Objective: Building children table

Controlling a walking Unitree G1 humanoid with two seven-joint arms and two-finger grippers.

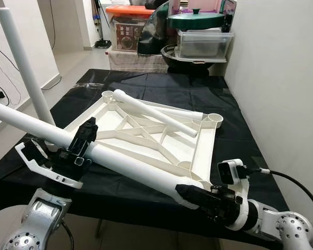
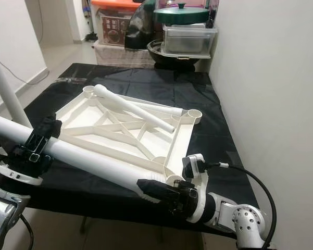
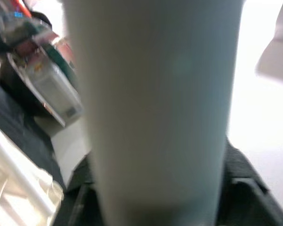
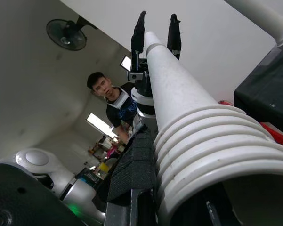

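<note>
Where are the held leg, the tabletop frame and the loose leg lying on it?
held leg point(image 1: 130, 166), left eye view, middle of the tube
tabletop frame point(image 1: 205, 151), left eye view, right side rim
loose leg point(image 1: 151, 112), left eye view, mid-shaft

head pair: look down and forward, both showing the tabletop frame point(image 1: 146, 136) | left wrist: pressed against the leg point(image 3: 155, 108) | right wrist: looks up along it
</note>
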